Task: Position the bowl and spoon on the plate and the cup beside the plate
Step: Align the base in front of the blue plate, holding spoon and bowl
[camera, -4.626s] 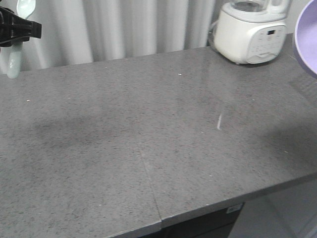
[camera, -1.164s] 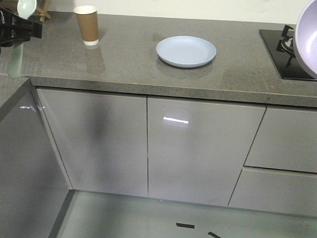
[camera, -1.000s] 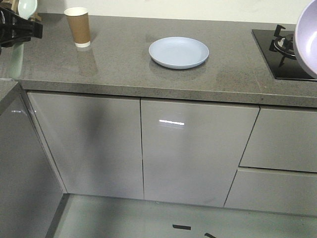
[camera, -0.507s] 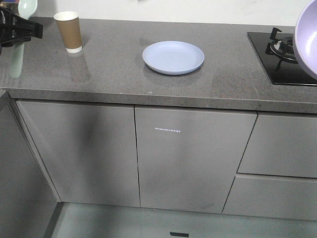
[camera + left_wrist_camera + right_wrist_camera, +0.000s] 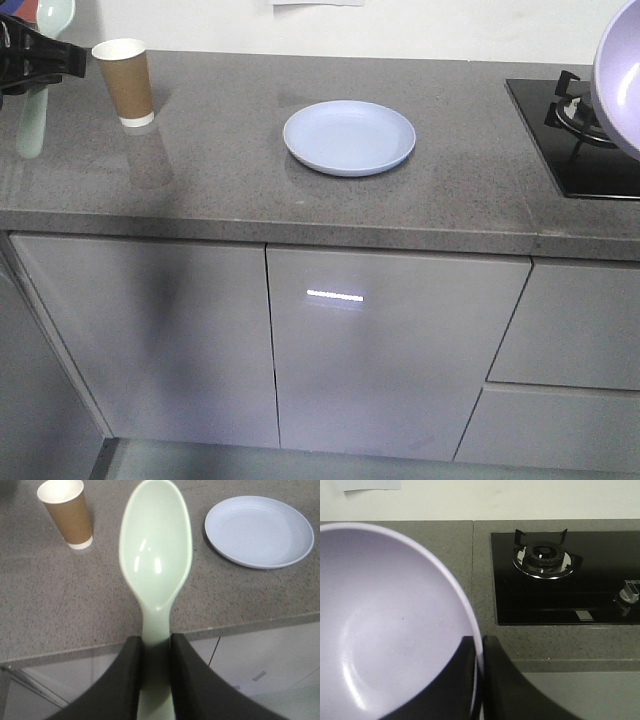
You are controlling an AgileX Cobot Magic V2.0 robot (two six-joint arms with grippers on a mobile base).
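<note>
Two claws hold tableware in the air over a grey, speckled stone surface (image 5: 230, 180) in a kitchen. The left claw (image 5: 156, 641) pinches the flat handle of the spoon (image 5: 156, 555) between its two black fingers. The spoon is pale mint green and glossy, and its oval scoop faces the wrist camera and reaches out above the surface without touching it. The right claw (image 5: 479, 650) is closed on the rim of the bowl (image 5: 385, 625), with one finger inside the wall and one outside. The bowl is smooth lavender-purple with a paler edge. It is tilted so that its hollow shows to the wrist camera, and it hangs at the right edge of the front view, near the black gas hob (image 5: 560, 585).

The plate (image 5: 349, 137) is round, flat and pale blue-lavender with a shallow rim, and it lies on the surface about midway along it. The cup (image 5: 124, 82) is brown paper with a white rim, a white inside and a white base band. It stands upright on the surface, well to the left of the plate and apart from it, with a faint reflection in the stone in front of it. Glossy grey cabinet doors (image 5: 390, 350) run below the surface.
</note>
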